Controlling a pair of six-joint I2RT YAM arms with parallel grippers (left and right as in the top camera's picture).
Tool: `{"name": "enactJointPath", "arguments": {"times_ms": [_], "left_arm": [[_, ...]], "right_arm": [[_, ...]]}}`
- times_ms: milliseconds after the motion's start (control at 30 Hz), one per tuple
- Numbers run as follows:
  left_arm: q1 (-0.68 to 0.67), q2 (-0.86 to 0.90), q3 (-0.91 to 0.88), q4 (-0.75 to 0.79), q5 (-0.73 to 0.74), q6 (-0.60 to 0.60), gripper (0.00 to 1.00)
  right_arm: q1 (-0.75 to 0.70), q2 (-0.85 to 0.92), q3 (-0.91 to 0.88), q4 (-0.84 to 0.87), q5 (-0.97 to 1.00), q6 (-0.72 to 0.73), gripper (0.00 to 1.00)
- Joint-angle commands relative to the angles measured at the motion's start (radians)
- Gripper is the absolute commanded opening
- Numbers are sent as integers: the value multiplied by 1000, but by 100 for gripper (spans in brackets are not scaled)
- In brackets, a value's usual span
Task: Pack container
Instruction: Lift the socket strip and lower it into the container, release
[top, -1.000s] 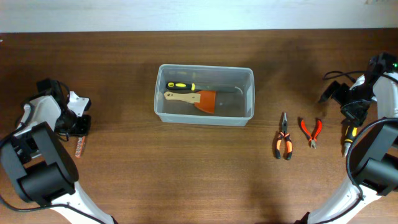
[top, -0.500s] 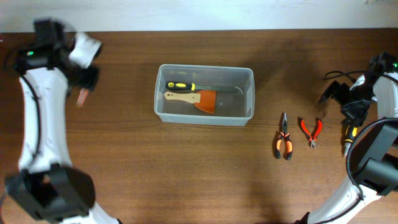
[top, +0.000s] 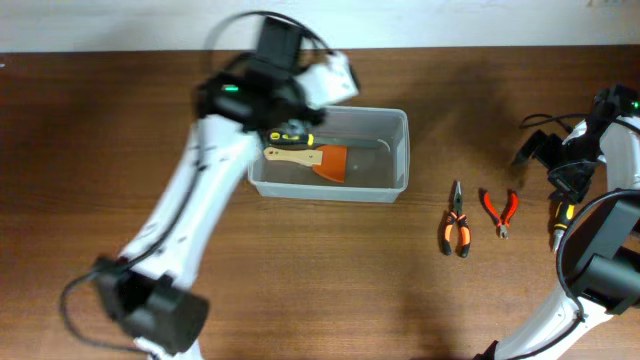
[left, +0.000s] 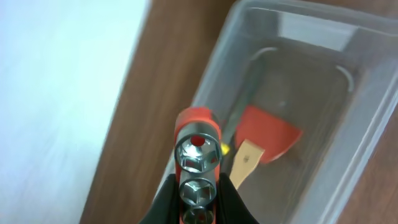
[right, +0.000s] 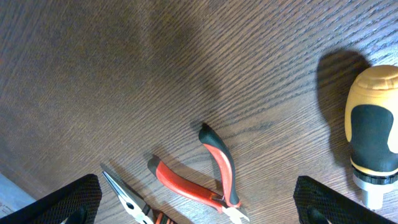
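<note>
Your left gripper (left: 198, 208) is clamped on a red socket rail (left: 198, 134), its fingers (left: 163, 208) pinching it from both sides; the hex sockets face the wrist camera. The rail hangs over the back-left corner of the container (top: 403, 150), just about above the rim; whether it touches the plastic I cannot tell.

The container sits mid-table toward the back, its long side parallel to the table's (top: 80, 150) rear edge; only a narrow strip of wood separates that wall from the edge and the white surface beyond. Inside lie an orange scraper (top: 322, 158) with a wooden handle and a yellow-and-black-handled tool with a long flat blade, the scraper in the left and middle part; the blade reaches toward the right end. You have wide bare wood in front of the container and to its left.

To the right lie orange-handled pliers (top: 457, 232), red cutters (top: 502, 212) and a yellow-handled driver (top: 557, 225), apart from one another; your right gripper (right: 196, 193) hovers above them with its jaws spread wide and nothing between them.

Since a second ago the left arm has swung from the table's left side, where the rail lay, up and across to the container; the right arm, the three loose tools and the container's contents have not shifted.
</note>
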Motion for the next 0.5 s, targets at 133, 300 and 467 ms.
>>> {"name": "enactJointPath", "arguments": {"times_ms": [133, 300, 467], "left_arm": [[-82, 208, -11, 61, 10, 195, 2], [-134, 300, -11, 97, 10, 224, 2], [-172, 335, -11, 134, 10, 224, 2]], "right_arm": [[0, -34, 12, 0, -5, 5, 99], [0, -34, 12, 0, -5, 5, 99], [0, -34, 12, 0, -5, 5, 99]]}}
